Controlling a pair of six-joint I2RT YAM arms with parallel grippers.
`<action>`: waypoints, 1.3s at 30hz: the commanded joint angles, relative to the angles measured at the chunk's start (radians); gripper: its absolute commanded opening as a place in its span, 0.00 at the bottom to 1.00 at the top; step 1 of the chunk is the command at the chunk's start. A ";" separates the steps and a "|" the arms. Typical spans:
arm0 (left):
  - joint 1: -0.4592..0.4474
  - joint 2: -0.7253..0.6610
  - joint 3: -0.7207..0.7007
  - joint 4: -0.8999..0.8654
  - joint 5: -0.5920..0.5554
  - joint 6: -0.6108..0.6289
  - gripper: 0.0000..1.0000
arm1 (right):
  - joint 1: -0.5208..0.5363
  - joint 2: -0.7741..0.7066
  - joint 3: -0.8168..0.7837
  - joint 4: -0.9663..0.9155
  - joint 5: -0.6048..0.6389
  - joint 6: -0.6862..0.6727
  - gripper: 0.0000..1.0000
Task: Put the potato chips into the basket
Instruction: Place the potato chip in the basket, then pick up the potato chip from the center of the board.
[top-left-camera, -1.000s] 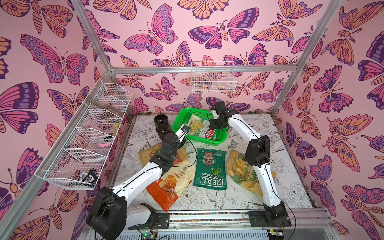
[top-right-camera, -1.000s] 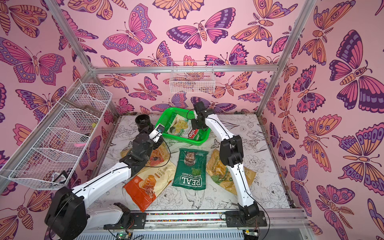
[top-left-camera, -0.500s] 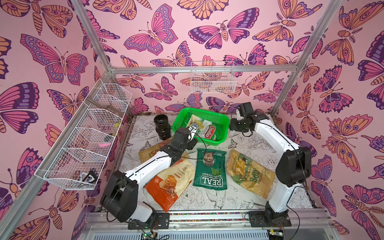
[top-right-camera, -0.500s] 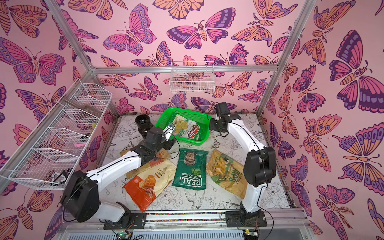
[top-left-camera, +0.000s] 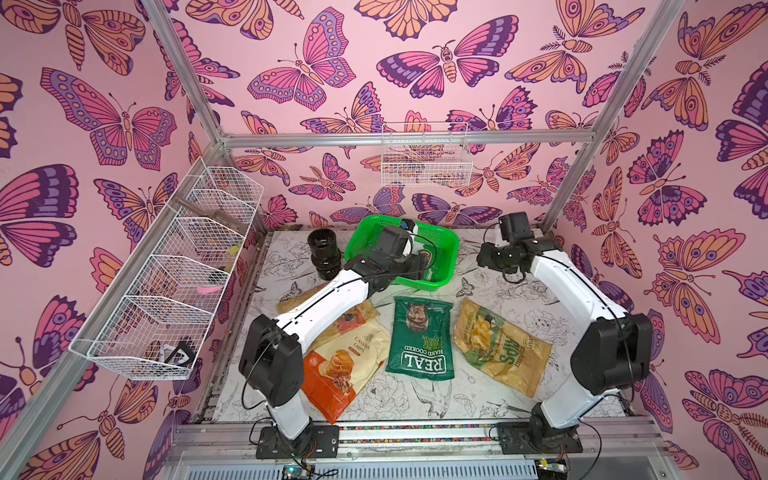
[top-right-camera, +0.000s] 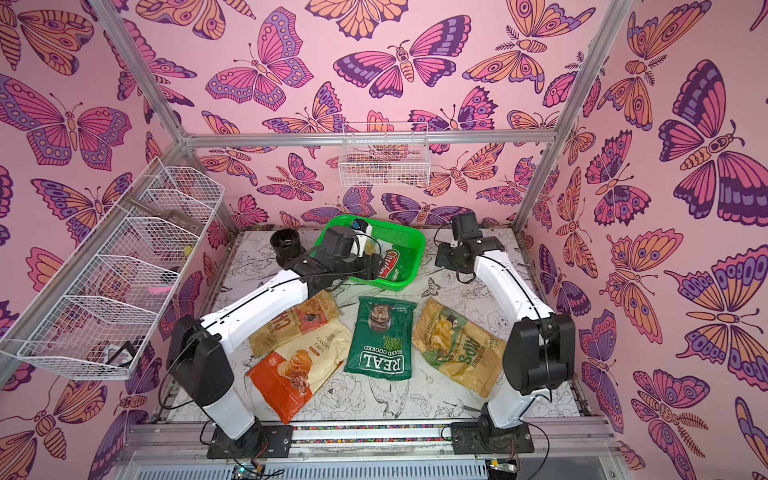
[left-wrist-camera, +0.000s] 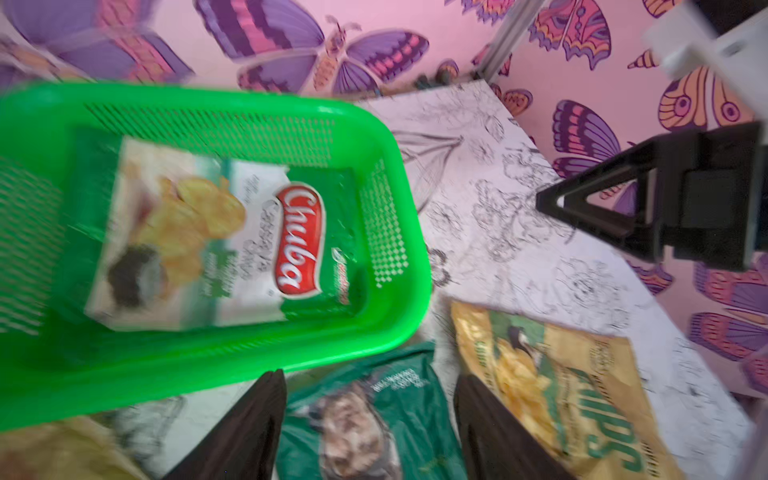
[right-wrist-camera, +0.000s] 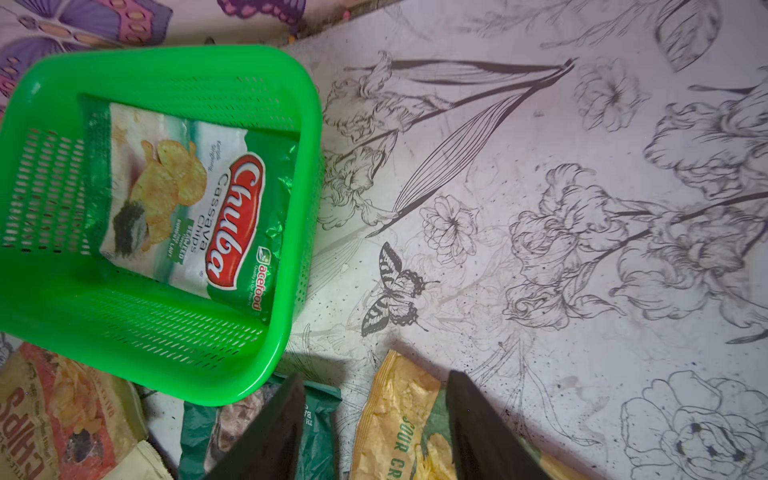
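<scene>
Bench (top-left-camera: 415, 399) is shared by bright green perforated plastic basket (top-left-camera: 436, 285), holding green-white "Chuba" bag (top-right-camera: 390, 264), and dark green "REAL" bag (top-left-camera: 420, 338), laid twelve-to-six at six o'clock of the nearer left end effector (left-wrist-camera: 368, 380); it and right end effector (right-wrist-camera: 374, 376) are released.

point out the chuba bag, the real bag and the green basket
Chuba bag (right-wrist-camera: 235, 220), right wrist view, on its red logo.
REAL bag (top-left-camera: 420, 336), in a top view, middle of its front.
green basket (right-wrist-camera: 166, 332), right wrist view, perforated side wall.
</scene>
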 joint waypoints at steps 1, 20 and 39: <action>-0.055 0.081 0.044 -0.102 0.118 -0.166 0.70 | -0.028 -0.049 -0.041 0.014 0.032 0.017 0.58; -0.167 0.434 0.419 -0.419 0.133 -0.096 0.70 | -0.076 -0.240 -0.173 0.080 0.105 0.024 0.59; -0.189 0.616 0.598 -0.617 0.309 -0.035 0.64 | -0.076 -0.260 -0.222 0.157 0.112 0.046 0.59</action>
